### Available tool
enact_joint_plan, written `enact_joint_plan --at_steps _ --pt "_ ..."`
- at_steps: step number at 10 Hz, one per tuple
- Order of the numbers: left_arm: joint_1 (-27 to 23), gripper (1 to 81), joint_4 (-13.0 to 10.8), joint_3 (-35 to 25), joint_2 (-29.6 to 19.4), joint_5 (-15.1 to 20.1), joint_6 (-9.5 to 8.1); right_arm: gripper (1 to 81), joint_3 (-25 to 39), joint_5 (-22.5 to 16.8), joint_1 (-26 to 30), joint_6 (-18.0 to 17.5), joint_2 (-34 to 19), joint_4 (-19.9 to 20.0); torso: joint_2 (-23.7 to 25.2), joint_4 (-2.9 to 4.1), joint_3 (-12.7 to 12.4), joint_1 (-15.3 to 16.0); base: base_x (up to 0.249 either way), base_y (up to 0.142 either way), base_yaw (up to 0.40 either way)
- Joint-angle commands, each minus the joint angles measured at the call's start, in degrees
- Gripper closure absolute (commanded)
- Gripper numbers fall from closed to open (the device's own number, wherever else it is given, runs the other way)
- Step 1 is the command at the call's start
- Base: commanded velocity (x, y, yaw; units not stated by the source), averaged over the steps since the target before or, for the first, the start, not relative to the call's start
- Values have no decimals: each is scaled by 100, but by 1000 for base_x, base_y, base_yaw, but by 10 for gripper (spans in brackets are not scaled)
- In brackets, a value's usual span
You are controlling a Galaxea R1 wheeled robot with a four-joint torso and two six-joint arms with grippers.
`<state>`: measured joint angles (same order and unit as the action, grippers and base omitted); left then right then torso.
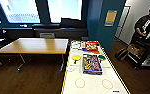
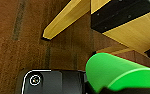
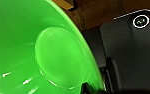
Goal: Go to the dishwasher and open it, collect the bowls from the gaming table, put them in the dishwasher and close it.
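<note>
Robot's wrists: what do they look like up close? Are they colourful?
Not colourful, mostly dark. The left wrist has a wide dark plate with a rounded corner, a thin pale edge and a round ringed fitting in that corner. The right wrist's dark grey plate looks much the same, with a pale ring near its rounded corner.

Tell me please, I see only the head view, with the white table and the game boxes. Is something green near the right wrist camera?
Observer: Yes, a lime green bowl shows there very close, its inside facing the camera. Whether it is held, I cannot tell.
Operator: And at the left wrist?
Observer: A bright green rounded thing is close there too, its outer side showing.
Operator: What lies behind it?
Observer: Brown wood floor, with a light wooden leg reaching down to it.
</note>
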<state>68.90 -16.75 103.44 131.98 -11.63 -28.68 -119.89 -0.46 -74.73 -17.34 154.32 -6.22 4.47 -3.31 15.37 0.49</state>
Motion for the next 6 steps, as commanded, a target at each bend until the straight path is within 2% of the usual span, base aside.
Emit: enact_joint_plan --at_steps 1,3,6 --pt "-57 811 -153 492 268 82 12 811 47 -332 252 46 -65 -64 0 0 0 0 0 0 0" --pt "-21 811 -153 555 312 82 12 811 -15 -332 225 46 -22 -64 0 0 -2 -2 -33 0 0" --pt "58 811 -179 625 426 82 21 811 -243 -332 164 46 101 -64 2 0 -4 -4 -95 0 0"
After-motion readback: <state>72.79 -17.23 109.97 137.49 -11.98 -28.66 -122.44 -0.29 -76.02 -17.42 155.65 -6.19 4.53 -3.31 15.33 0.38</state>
